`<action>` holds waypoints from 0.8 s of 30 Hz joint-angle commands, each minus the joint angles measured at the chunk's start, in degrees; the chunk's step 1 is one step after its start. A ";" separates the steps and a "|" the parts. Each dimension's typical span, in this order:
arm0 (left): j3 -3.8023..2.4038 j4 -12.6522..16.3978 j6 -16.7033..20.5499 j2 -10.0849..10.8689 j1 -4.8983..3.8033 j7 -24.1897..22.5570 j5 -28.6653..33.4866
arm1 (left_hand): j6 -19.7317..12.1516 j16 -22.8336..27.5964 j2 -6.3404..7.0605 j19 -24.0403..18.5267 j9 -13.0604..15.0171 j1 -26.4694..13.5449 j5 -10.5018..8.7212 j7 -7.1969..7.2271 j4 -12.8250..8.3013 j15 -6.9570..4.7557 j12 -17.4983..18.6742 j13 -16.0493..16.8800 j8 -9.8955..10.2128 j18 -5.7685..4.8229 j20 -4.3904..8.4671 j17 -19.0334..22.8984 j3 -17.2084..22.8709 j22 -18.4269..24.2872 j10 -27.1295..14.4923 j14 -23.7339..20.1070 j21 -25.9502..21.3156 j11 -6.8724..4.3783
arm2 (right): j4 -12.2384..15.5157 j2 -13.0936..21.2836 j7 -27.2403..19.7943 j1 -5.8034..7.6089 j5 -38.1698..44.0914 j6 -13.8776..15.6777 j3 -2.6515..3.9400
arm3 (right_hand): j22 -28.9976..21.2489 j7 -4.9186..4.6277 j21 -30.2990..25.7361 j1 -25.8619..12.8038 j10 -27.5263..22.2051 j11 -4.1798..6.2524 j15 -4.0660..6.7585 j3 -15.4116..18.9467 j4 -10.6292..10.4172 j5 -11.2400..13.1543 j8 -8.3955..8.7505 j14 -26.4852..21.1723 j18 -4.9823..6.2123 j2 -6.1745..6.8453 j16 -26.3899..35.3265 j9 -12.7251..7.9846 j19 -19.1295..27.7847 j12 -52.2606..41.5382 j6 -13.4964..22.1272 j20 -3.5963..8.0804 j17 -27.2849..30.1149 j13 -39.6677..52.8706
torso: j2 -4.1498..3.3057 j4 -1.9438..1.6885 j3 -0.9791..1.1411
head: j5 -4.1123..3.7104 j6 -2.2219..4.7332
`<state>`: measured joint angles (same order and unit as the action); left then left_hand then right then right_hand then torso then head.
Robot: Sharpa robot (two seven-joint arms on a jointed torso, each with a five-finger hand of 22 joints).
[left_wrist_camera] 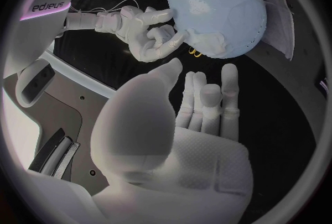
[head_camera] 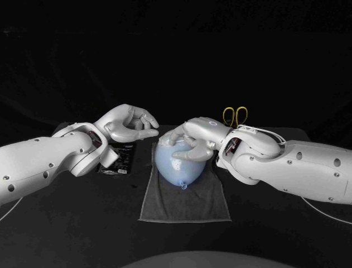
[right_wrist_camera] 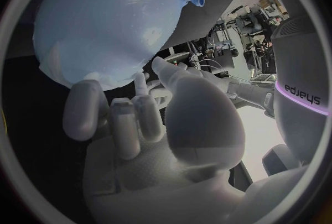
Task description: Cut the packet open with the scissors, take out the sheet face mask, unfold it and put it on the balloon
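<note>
Balloon (head_camera: 181, 165), pale blue, lying on a grey towel (head_camera: 184, 207) at the table's middle, with the sheet face mask (left_wrist_camera: 242, 24) clinging over its wide end. I see the right hand (head_camera: 195, 140) spread, fingertips touching that end, gripping nothing. I read the left hand (head_camera: 131, 125) as loosely curled and empty, above the black packet (head_camera: 117, 159). Scissors (head_camera: 235, 116) lie behind the right hand.

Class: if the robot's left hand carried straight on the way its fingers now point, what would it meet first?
Most likely the balloon, close to where the right hand touches it. Depth is unclear, so the left hand might instead pass just above it.
</note>
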<state>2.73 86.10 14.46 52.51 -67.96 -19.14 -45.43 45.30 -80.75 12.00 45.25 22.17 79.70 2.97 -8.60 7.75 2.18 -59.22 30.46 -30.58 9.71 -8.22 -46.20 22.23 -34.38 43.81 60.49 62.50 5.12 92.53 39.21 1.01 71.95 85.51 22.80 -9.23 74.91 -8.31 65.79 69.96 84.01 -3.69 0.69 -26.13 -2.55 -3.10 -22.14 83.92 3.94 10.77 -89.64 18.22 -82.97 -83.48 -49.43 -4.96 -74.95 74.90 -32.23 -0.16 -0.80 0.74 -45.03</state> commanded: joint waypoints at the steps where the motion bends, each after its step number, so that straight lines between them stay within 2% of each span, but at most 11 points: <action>1: -0.04 0.25 0.24 -0.03 0.01 -1.38 0.92 | 0.47 0.14 -0.13 0.08 -0.11 0.67 -0.19 0.14 0.10 -0.06 0.36 -0.09 0.22 0.77 -0.47 0.06 0.44 0.09 -0.18 -0.36 -0.27 -0.11 | -0.54 -0.37 3.43 0.07 3.95 -0.58 0.07 | 9.43 -0.13 0.49 0.75 0.36 -0.02 -0.33 0.29 -0.11 0.32 0.52 6.08 0.28 -0.73 -0.36 -0.24 -0.24 -0.34 -0.45 -0.38 -15.05 8.76 | -0.01 0.01 0.05 | -0.07 -0.01; 6: -0.03 0.45 0.25 0.04 0.03 -1.25 1.12 | 0.50 0.13 -0.26 0.10 -0.16 0.73 -0.18 0.13 0.15 -0.07 0.38 -0.14 0.23 0.77 -0.47 0.07 0.52 0.10 -0.16 -0.34 -0.28 -0.12 | -1.02 -0.67 3.81 0.08 3.89 3.70 0.09 | 9.51 -0.22 0.85 1.26 0.50 -0.08 -0.36 0.22 -0.11 0.33 1.05 6.08 0.22 -1.20 -0.36 -0.54 -0.36 -0.48 -0.35 -0.39 -15.05 8.90 | -0.02 -0.08 0.09 | -0.06 -0.11; 10: -0.03 0.55 0.30 0.17 0.03 -1.19 1.26 | 0.49 0.11 -0.32 0.11 -0.19 0.76 -0.19 0.13 0.18 -0.07 0.39 -0.17 0.25 0.77 -0.48 0.02 0.56 0.11 -0.14 -0.30 -0.29 -0.12 | -0.92 -0.63 2.72 0.08 3.10 6.34 0.17 | 9.68 -0.20 1.56 1.74 0.79 -0.08 -0.38 0.09 -0.07 0.33 1.26 6.08 0.10 -1.61 -0.36 -0.69 -0.59 -0.77 -0.66 -0.41 -15.05 9.18 | -0.01 0.01 0.10 | 0.00 -0.15; 24: -0.02 0.46 0.04 0.26 0.03 -0.93 1.75 | 0.49 0.09 -0.42 0.13 -0.23 0.81 -0.19 0.12 0.23 -0.08 0.41 -0.21 0.27 0.78 -0.48 0.05 0.63 0.12 -0.12 -0.29 -0.29 -0.12 | -0.09 0.28 0.45 0.10 0.24 8.67 0.38 | 9.86 0.24 2.36 2.57 1.25 0.26 -0.15 0.08 0.03 0.31 1.18 6.08 0.00 -2.13 -0.36 -0.83 -0.86 -1.24 -2.55 -0.30 -15.05 9.63 | 0.04 0.05 0.11 | -0.03 -0.01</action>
<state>2.75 86.45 14.51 52.86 -67.91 -19.44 -44.40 45.46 -80.75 11.76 45.46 22.03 79.93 2.97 -8.44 8.07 2.18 -59.01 30.30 -30.58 9.66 -8.42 -46.17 22.54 -34.25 43.82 60.49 62.47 5.13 92.52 39.50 2.28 71.99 86.47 29.79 -8.91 74.93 -8.12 68.00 71.94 83.92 -3.60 0.68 -26.08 -2.61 -3.10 -21.27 83.91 3.93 8.75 -89.75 17.45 -83.51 -84.43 -51.66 -5.23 -74.91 74.95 -32.21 -0.12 -0.68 0.79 -45.09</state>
